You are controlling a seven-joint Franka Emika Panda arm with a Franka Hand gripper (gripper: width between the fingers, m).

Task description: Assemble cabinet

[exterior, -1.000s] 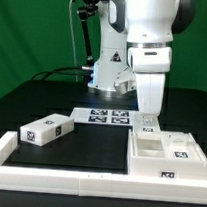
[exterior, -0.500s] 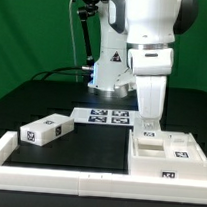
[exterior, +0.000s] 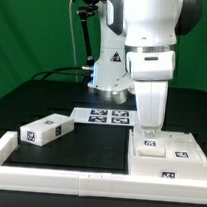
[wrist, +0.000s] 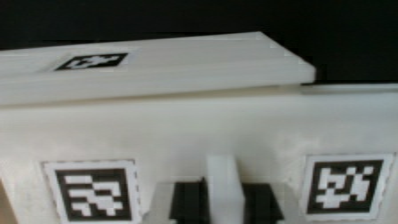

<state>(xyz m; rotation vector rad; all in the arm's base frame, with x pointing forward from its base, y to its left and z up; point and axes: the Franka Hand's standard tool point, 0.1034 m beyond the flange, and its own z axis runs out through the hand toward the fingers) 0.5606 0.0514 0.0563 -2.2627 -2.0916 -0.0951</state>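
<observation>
The white cabinet body stands at the exterior view's right, with square tags on its top and front. My gripper points straight down onto its back left part. In the wrist view my two dark fingers stand on either side of a thin white upright rib of a separate white piece at the cabinet body. They are pressed against it with no gap showing, and a tag sits on each side. A loose white tagged block lies at the exterior view's left, far from the gripper.
The marker board lies flat in front of the robot base. A long white border rail runs along the front and left of the black table, and the cabinet body rests against it.
My gripper has moved level over the cabinet body. The tagged white surface under it has shifted toward the front rail. The loose block has not moved.
</observation>
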